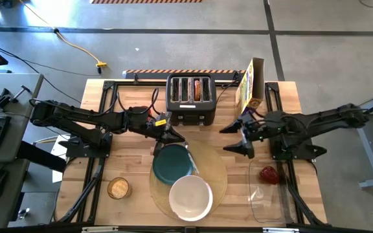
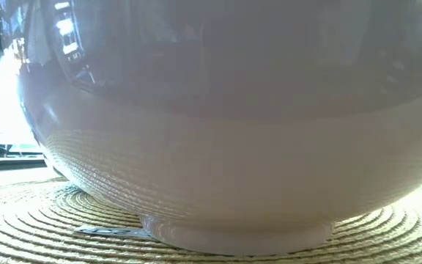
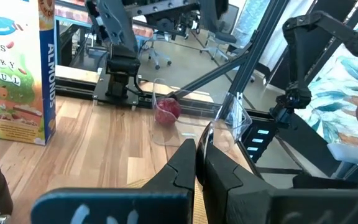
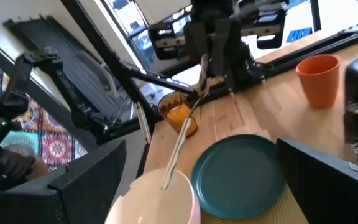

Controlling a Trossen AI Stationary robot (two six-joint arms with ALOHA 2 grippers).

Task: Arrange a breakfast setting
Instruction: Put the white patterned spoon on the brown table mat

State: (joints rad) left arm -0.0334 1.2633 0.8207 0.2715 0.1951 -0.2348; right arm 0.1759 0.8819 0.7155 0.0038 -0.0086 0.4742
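Between our left gripper [image 3: 199, 163]'s clenched fingers we hold the spoon [image 4: 180, 140] by its bowl end, the shaft slanting down from the fingertips with the handle end hanging toward the white bowl [image 1: 190, 197].

To finish this step well, we judge we should hold the spoon still until the right gripper has closed on it before letting go, so it does not clatter down.

Just below the fingertips lies the teal plate [image 1: 171, 162], sharing the placemat [image 1: 217, 169] with the bowl.

Farther out, the right gripper [image 1: 243, 136] hovers with its fingers spread and empty beyond the mat's edge.

Beyond it the red food item [image 1: 269, 174] sits in a clear container [image 1: 265, 206].

The bagel half [image 1: 118, 188] lies well off on our other side.
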